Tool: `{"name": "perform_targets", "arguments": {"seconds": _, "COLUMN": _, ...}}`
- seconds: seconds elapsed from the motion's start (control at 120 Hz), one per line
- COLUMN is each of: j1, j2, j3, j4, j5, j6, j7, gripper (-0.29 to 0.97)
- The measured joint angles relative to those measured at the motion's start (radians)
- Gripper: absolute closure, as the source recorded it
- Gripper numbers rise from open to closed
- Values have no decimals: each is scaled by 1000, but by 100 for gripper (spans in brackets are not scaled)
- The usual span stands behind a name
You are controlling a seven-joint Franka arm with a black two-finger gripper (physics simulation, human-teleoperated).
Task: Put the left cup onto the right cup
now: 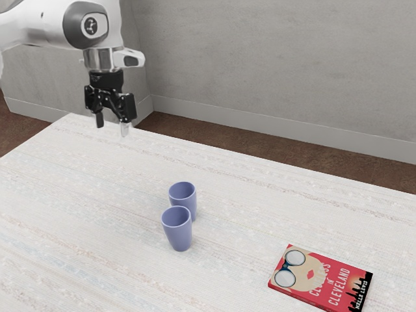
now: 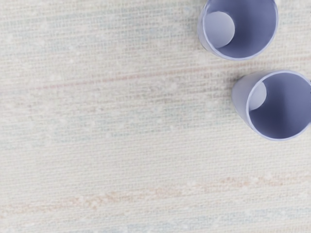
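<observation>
Bench (image 1: 78, 214), pale woven-look top w/ faint pink & blue streaks, runs from the near edge of the exterior view to the far side & takes up most of the scene. The wrist view looks straight down on the same surface (image 2: 107, 145). Behind it stands a grey wall (image 1: 273, 58) w/ light skirting. A strip of brown floor (image 1: 292, 153) lies btw wall & bench.

Arm (image 1: 58, 26), white w/ a grey joint cap, comes in at the exterior view's upper left, wrist pointing down over the bench's far-left part.

Book (image 1: 322, 281), red cover w/ a cartoon face in round glasses & "CLEVELAND" legible, lies flat at near right, well apart from the cups.

Near cup (image 1: 177, 229) & far cup (image 1: 182, 195) are both lavender-blue, upright, mouths up, approx mid-bench. Near cup sits slightly toward the exterior view's left of far cup. In the exterior view its rim overlaps far cup's lower part. From above, the wrist view shows a narrow gap of bench btw the two, so they are just beside each other, not touching & not stacked. Can't tell which cup is which in the wrist view.

Tool (image 1: 111, 123), black, has its fingers spread & grips no object. It hangs high over the bench, far left, well apart from both cups.
</observation>
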Motion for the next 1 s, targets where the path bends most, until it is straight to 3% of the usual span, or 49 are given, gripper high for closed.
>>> {"name": "perform_targets", "arguments": {"seconds": 0.192, "j1": 7, "j2": 12, "j3": 1, "j4": 16, "j5": 5, "j6": 55, "j7": -25, "gripper": 0}}
{"name": "perform_targets", "arguments": {"seconds": 0.417, "j1": 27, "j2": 251, "j3": 0, "j4": 215, "j5": 6, "j6": 85, "j7": -47, "gripper": 0}}
{"name": "perform_targets", "arguments": {"seconds": 0.683, "j1": 16, "j2": 296, "j3": -4, "j4": 42, "j5": -4, "j6": 234, "j7": -70, "gripper": 0}}
{"name": "perform_targets", "arguments": {"seconds": 0.867, "j1": 16, "j2": 297, "j3": -101, "j4": 22, "j5": -3, "j6": 303, "j7": -131, "gripper": 0}}
{"name": "perform_targets", "arguments": {"seconds": 1.0, "j1": 15, "j2": 302, "j3": -118, "j4": 11, "j5": -4, "j6": 328, "j7": -186, "gripper": 0}}
